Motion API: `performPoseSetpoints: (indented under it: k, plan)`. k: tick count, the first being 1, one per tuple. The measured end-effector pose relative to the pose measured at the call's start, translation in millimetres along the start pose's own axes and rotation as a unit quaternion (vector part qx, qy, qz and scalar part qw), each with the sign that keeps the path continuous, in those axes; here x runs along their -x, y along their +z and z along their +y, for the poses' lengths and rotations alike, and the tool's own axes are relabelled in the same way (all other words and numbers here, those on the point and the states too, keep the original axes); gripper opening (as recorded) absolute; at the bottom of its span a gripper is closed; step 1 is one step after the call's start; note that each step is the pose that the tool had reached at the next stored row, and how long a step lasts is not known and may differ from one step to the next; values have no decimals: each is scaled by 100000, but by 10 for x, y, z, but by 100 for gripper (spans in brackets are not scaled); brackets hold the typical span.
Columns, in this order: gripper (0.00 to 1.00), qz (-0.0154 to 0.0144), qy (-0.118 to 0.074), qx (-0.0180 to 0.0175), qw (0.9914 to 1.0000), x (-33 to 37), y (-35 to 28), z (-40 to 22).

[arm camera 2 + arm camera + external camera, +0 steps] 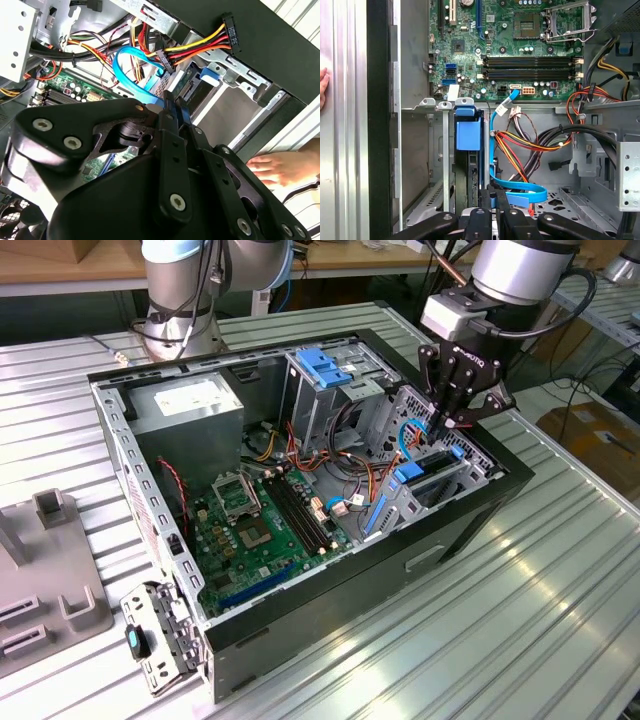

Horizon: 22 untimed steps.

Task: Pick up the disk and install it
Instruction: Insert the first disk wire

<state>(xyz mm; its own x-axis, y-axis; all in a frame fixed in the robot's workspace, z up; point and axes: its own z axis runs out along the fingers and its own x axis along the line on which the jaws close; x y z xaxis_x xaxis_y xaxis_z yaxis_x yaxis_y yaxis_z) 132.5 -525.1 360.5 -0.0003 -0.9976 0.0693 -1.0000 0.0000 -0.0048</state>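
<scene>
The disk (432, 472), grey metal with bright blue rails, stands on edge in the drive bay at the front end of the open computer case (480, 510). My gripper (447, 428) reaches down from above and is shut at the end of the looped light blue data cable, beside the disk. In the second wrist view the two black fingers (170, 125) pinch a blue strip, my gripper (176, 112) meeting just behind the disk's connector end (186, 86). In the first wrist view the disk's blue tab (468, 135) sits in the bay slot ahead of my gripper (493, 197).
A light blue data cable (517, 187) and red, yellow and orange power wires (520, 145) run close beside the bay. A grey cage with a blue latch (325, 365), the motherboard (255, 525) and a power supply (190, 405) fill the case. A person's hand (280, 167) rests outside the case wall.
</scene>
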Motion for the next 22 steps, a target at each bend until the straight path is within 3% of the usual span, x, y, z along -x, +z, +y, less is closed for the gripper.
performPoseSetpoints:
  k: [22]
  plan:
    - [16, -8, 5, 1, 100000, 2, 27, 39]
